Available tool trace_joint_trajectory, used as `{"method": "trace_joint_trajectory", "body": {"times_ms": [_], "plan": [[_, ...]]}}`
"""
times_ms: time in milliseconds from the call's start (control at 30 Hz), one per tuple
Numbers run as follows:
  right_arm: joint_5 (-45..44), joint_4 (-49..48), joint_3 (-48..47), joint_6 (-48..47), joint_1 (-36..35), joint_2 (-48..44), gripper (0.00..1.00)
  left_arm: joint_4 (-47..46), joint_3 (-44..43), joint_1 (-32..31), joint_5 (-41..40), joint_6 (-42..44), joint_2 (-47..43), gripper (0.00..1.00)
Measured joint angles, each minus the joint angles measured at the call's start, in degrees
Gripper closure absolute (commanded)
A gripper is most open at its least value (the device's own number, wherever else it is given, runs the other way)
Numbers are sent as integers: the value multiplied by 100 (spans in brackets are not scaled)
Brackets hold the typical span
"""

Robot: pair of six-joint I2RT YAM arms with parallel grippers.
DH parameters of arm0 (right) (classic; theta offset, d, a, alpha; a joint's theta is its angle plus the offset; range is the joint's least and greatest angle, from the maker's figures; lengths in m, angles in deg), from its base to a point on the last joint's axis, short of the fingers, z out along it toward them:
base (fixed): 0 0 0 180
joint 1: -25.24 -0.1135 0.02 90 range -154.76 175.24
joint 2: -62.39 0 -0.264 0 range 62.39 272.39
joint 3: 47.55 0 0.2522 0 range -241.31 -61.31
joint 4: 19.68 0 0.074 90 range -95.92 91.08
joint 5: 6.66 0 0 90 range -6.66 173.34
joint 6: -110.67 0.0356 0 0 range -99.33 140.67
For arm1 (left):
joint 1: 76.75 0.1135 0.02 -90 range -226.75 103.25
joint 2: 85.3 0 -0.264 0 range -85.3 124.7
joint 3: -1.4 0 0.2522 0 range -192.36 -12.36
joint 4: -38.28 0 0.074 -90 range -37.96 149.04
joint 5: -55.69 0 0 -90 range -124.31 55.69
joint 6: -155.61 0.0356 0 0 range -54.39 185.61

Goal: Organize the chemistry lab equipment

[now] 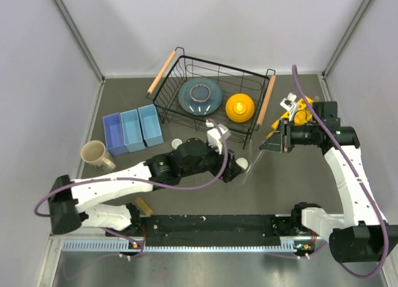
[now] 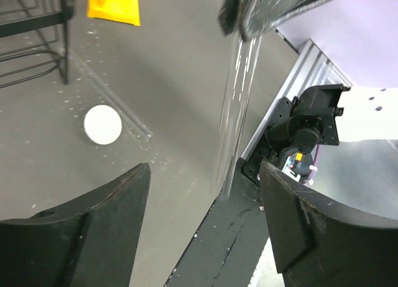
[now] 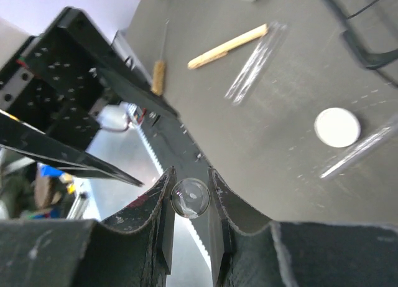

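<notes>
So, a clear tube [image 3: 189,198] is pinched in the right gripper [image 3: 189,175]. In the right wrist view it is seen end-on, with the fingers pressed against it from both sides. In the left wrist view the same tube hangs down from that gripper, tilted a bit, with its lower end well above the desk [image 1: 280,187].

The left gripper [image 2: 205,175] is spread wide with nothing between its fingers. They are set apart from the tube on either side, not touching it. In the top view the two grippers are close together around the middle of the desk, just in front of the black wire basket [image 1: 186,69].

The yellow rack [image 1: 300,108] is parked at the far right, behind the right arm and just beside the basket's right handle. One white round piece [image 2: 102,125] lies flat on the desk near the left gripper. A second white round piece [image 1: 177,142] is further left, by the front left corner of the basket.

In the right wrist view a wooden stick [image 3: 227,46] is lying flat with a couple of loose clear tubes [image 3: 255,63] right next to its end. One more tube [image 3: 360,150] is lying beside the white piece.

Not part of the job: a grey-blue plate [image 1: 200,95] and an orange bowl [image 1: 239,106] are in the basket. Three blue bins [image 1: 134,131] and a cup [image 1: 93,155] are off to the left.
</notes>
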Motion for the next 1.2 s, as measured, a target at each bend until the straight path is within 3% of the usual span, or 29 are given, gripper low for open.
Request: {"method": "trace_joint_trajectory", "body": {"times_ms": [300, 500, 767, 1200], "plan": [[-1353, 214, -450, -691, 1132, -306, 86, 907, 916, 203, -1003, -20, -2114, 15], [-2500, 166, -1300, -1272, 1589, 129, 86, 1399, 1764, 332, -1453, -236, -3058, 16], [-3403, -570, -1985, -1545, 1611, 1032, 85, 1563, 2712, 332, -1541, -791, -3716, 14], [-3989, -1714, -2238, -1488, 1611, 2225, 85, 1322, 3633, 332, -1665, -1187, -4269, 3]]}}
